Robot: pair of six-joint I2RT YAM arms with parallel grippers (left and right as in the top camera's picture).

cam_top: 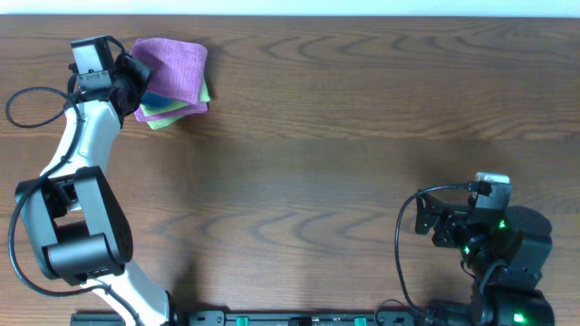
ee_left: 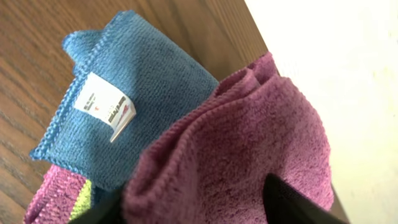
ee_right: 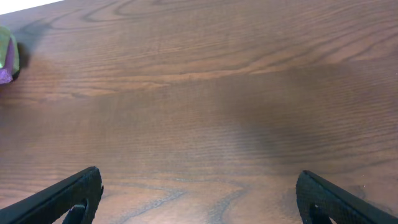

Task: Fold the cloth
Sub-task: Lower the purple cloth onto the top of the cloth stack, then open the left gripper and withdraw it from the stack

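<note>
Left gripper (cam_top: 136, 77) sits at the upper left of the overhead frame, nosed into the left side of the cloth (cam_top: 177, 62). That cloth lies folded on top of a small pile near the top edge of the table (cam_top: 317, 136). On my left wrist feed a thick lilac fold bulges between two dark fingers (ee_left: 298, 202) at the bottom of the frame; whether they press it or only flank it, I cannot tell. Beneath it a blue cloth (ee_left: 137, 74) pokes out toward the upper left, its white tag (ee_left: 104, 107) showing, and a strip of yellow-green cloth (ee_left: 81, 202) peeks out at lower left. Right gripper (ee_right: 199, 196) is at the lower right of the overhead frame, well apart from the pile, its fingers spread wide above the wood grain.
</note>
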